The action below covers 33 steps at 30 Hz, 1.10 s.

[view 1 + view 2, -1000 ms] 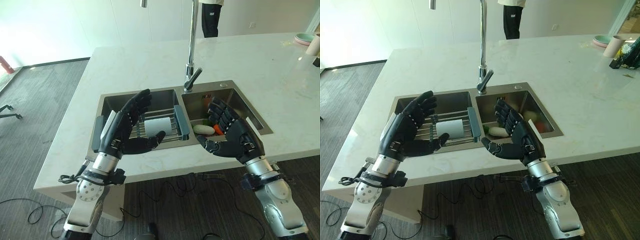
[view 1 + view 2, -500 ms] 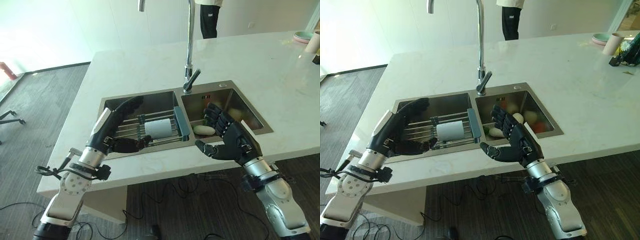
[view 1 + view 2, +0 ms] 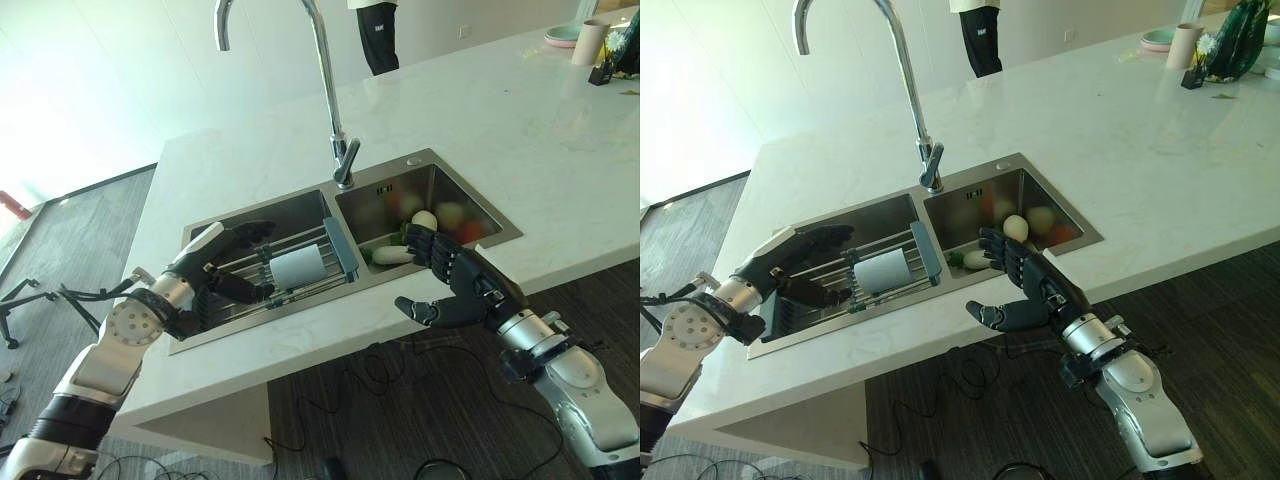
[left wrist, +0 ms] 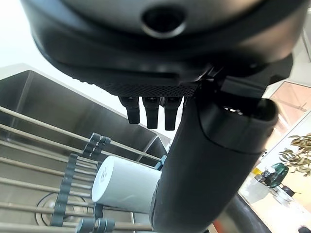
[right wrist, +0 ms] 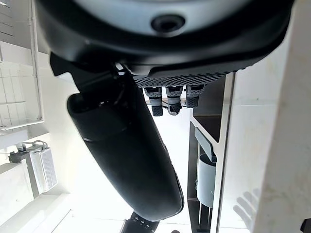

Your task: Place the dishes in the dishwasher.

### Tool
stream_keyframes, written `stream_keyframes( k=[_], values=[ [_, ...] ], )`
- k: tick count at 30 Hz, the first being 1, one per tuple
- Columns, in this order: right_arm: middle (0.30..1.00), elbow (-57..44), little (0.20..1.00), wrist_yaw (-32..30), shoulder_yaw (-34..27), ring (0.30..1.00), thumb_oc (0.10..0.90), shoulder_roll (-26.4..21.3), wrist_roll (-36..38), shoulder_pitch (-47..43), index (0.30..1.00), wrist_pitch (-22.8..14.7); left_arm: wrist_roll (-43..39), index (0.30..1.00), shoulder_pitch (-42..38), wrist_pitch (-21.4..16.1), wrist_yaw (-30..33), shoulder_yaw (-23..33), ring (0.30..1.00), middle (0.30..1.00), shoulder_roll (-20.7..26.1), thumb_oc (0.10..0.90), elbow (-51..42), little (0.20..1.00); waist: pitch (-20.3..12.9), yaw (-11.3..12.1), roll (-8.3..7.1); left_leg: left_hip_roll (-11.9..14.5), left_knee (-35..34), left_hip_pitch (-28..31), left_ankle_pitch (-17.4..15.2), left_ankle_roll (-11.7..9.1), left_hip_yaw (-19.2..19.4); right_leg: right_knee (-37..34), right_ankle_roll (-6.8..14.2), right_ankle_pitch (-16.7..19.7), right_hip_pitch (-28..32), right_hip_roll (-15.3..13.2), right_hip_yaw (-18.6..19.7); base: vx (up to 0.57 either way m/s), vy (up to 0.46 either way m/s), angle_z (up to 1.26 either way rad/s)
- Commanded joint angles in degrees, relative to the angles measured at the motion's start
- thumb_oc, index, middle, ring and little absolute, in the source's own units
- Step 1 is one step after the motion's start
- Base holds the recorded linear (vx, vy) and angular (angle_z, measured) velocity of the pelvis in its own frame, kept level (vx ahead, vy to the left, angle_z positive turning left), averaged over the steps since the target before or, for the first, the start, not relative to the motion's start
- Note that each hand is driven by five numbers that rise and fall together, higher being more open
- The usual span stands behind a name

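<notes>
The left hand (image 3: 215,270) is reaching into the left basin of the double sink (image 3: 300,205), its fingers stretched out and apart over the near end of the wire drying rack (image 3: 245,262), thumb pointing toward the white cup (image 3: 297,268) but gripping nothing. That cup is lying on its side on the rack, just left of the rack's blue-grey end piece (image 3: 341,249), and in the left wrist view the cup (image 4: 127,184) is sitting just beyond the thumb, which hides one end of it. Over on the right, the right hand (image 3: 458,291) is hovering above the near rim of the right basin, fingers spread and relaxed, thumb sticking out to the left, holding nothing. Beyond its fingertips, down in the right basin, a pale oblong item (image 3: 386,255) is lying beside a whitish round one (image 3: 425,219) and some green and red pieces (image 3: 462,228), too small to make out further. The tall curved tap (image 3: 322,70) is rising from the far edge of the sink. Far right on the white counter (image 3: 470,110), a pale cup (image 3: 590,41) and a stack of plates (image 3: 560,36) are standing, and a person (image 3: 377,34) is standing beyond the counter's far side.
</notes>
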Motion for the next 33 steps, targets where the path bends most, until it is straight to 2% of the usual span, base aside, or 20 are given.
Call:
stream_keyframes(
  k=[1,4,6,17,24,33],
  values=[
    [0.900,-3.50,0.900,1.53,-4.06,0.900,0.800,0.33,3.78,-8.16,0.900,-4.04,-0.20,0.900,-10.16,-0.52,1.61,2.49,0.900,0.900,3.01,0.800,0.28,0.900,-2.04,-0.18,-1.10,-0.19,10.74,2.69,-15.78,-0.21,-0.54,-2.93,0.06,3.37,-1.83,1.82,-3.16,0.00,0.000,0.00],
    [0.900,-3.44,0.900,2.15,-4.11,0.900,0.800,-1.21,4.61,-8.89,0.900,-3.45,0.08,0.900,-13.03,1.91,-0.44,0.24,0.900,0.900,4.71,0.800,3.70,0.900,-1.96,-0.77,-0.56,-0.24,10.74,2.71,-15.58,-0.32,-0.06,-2.93,0.12,3.33,-1.84,1.85,-2.89,-0.02,0.034,-0.08],
    [0.900,-3.31,0.900,2.36,-4.08,0.900,0.800,-1.54,4.67,-9.04,0.900,-3.35,-0.25,0.900,-13.87,2.22,-0.44,-0.43,0.900,0.900,5.12,0.800,5.05,0.900,-2.07,-0.93,-0.33,-0.30,10.74,2.67,-15.54,-0.32,0.10,-2.93,0.14,3.35,-1.93,1.87,-2.77,0.00,0.038,-0.10],
    [0.900,-2.47,0.900,4.42,-5.09,0.900,0.800,-3.63,4.97,-9.00,0.900,-3.24,-0.04,0.900,-16.66,2.44,0.07,-2.58,0.900,0.900,5.29,0.800,13.08,0.900,-1.72,-2.22,0.77,-0.62,10.74,2.84,-15.29,-0.40,0.85,-2.93,0.13,3.10,-1.77,2.11,-1.90,0.00,0.021,-0.02],
    [0.900,-1.83,0.900,4.07,-4.63,0.900,0.800,-3.26,4.84,-9.15,0.900,-3.56,1.31,0.900,-18.66,1.84,1.59,-4.14,0.900,0.900,4.41,0.800,16.01,0.900,-1.83,-2.62,0.46,-0.55,10.74,3.23,-15.67,-0.32,1.28,-2.93,0.37,2.78,-1.34,2.07,-1.93,0.00,-0.009,-0.07],
    [0.900,-1.71,0.900,4.36,-4.65,0.900,0.800,-3.76,4.78,-9.75,0.900,-3.22,2.28,0.900,-20.56,0.89,2.83,-4.99,0.900,0.900,4.44,0.800,18.84,0.900,-1.51,-3.40,1.08,-0.71,10.74,3.09,-15.58,-0.31,1.76,-2.93,0.31,2.85,-1.67,2.26,-1.14,0.00,0.001,0.00]
  ],
)
